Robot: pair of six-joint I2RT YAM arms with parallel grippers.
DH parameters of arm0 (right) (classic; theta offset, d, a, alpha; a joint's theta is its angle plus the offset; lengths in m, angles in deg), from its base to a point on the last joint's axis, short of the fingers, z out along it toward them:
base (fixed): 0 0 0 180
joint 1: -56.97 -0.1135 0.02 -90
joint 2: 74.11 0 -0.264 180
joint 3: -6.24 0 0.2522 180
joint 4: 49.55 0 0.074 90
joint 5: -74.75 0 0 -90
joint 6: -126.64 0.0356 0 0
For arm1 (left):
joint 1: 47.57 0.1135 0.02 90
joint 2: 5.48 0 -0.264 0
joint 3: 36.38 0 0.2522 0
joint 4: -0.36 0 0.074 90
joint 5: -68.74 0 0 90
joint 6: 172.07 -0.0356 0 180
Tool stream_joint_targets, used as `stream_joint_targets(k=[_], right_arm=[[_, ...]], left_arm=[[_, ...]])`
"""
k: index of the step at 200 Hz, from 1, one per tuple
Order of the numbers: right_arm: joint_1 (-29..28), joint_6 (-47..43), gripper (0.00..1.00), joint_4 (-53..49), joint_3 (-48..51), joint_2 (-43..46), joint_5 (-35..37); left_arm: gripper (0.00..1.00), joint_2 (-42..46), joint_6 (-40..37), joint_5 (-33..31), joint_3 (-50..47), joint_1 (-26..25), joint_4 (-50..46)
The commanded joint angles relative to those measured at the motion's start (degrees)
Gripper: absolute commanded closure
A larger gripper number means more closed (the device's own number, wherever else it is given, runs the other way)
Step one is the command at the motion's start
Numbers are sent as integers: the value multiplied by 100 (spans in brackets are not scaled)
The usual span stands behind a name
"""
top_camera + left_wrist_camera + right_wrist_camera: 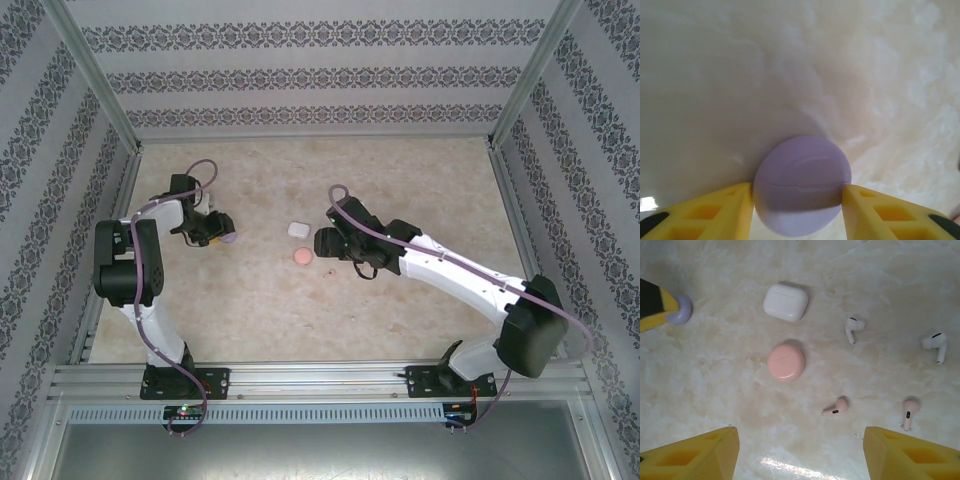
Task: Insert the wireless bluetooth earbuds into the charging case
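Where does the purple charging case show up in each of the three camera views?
Top external: purple case left of centre, at the tip of the left end effector.
Left wrist: bottom centre, pinched between the yellow fingers.
Right wrist: upper left edge, against one yellow finger.
Shared landmark: the yellow fingers gripping it; the pink case lies nearby in the top and right wrist views.
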Motion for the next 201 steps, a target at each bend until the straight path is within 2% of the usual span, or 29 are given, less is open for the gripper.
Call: stream_joint_targets(k=[1, 25, 56, 89, 121, 157, 201], right_arm=[[-66, -173, 32, -284, -324, -344, 171], [-56, -214, 31, -359, -522, -675, 163], [-47, -207, 28, -473, -883, -1178, 225], [-63, 75, 24, -844, -1459, -1926, 244], [-154, 248, 23, -1021, -2045, -2674, 117], [-310, -702, 22, -1208, -2727, -3382, 240], [-161, -1776, 22, -1270, -2848, -3581, 192]], left_arm=[[49, 156, -273, -148, 423, 101, -584], [48, 303, -210, -169, 693, 123, -762], [47, 836, 22, -21, 607, 123, -526], [47, 1854, 703, 227, -104, 99, 568], [45, 2865, 1286, 159, -842, -90, 1695], [40, 3602, 1498, 241, -1313, -197, 2248], [39, 3913, 1739, 465, -1446, -270, 2587]])
